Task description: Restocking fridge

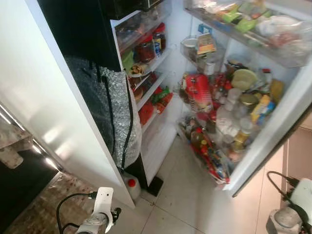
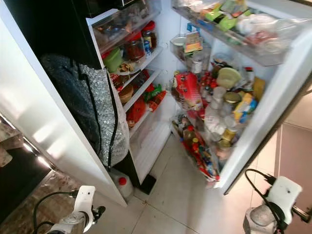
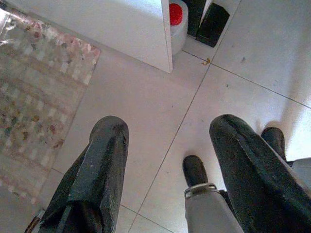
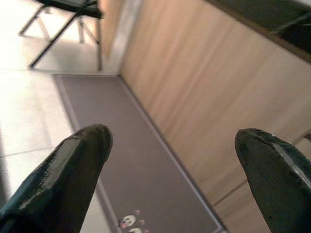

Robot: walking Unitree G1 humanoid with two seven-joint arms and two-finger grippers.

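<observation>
Fridge (image 1: 161, 131) stands open ahead, door (image 1: 273, 126) racks crammed – both grippers, left (image 3: 167, 160) and right (image 4: 172, 160), hang low, fingers spread wide and empty – any reach toward those packed bottles (image 1: 229, 117) risks toppling them onto the tiles.

We face an open fridge (image 1: 161, 141) whose shelves (image 1: 155, 62) run back in the middle, with jars (image 1: 152, 44) on an upper shelf and a bowl (image 1: 138, 70) on the one below. The door (image 1: 273, 131) swings out to our right, its racks packed with bottles (image 1: 226, 117) and packets (image 1: 197, 90), and a tub (image 1: 243, 78) sits among them. Left of the shelves a bag (image 1: 105, 112) hangs against the fridge's side panel (image 1: 44, 97). At the foot of that panel a jug (image 1: 131, 186) stands on the floor (image 1: 195, 200). A rug (image 3: 34, 92) lies on the floor to the left of the panel, and a mat (image 4: 131, 170) lies along a cabinet (image 4: 209, 102) on our right.
</observation>
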